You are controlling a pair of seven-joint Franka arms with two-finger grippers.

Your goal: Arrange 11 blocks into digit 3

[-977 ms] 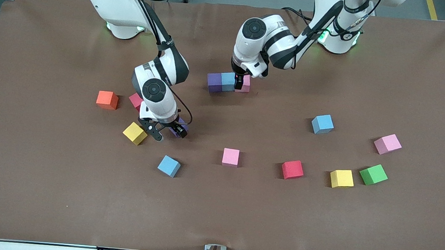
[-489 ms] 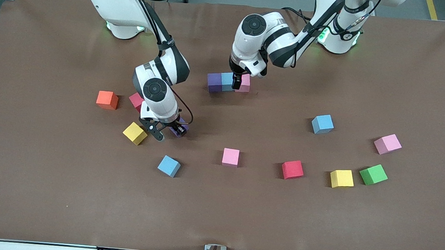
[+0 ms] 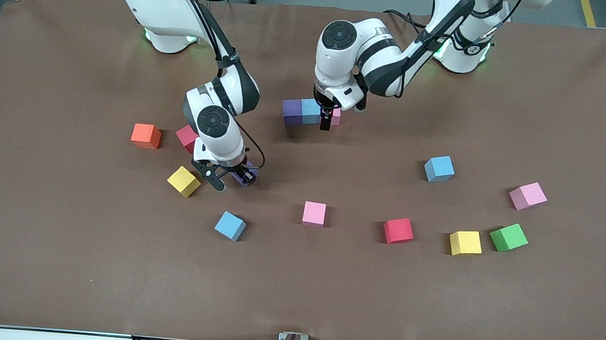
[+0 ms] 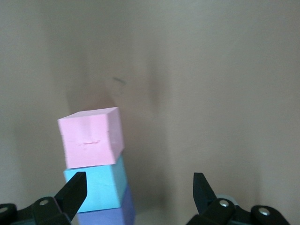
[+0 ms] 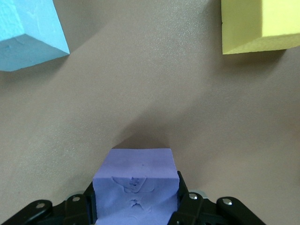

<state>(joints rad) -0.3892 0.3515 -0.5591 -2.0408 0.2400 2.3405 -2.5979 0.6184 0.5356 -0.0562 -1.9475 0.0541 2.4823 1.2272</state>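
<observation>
Where pads pinch, purple block keeps its shape.

The right gripper is down low at the table, its fingers squeezed onto a purple block. The left gripper hangs wide open.
</observation>
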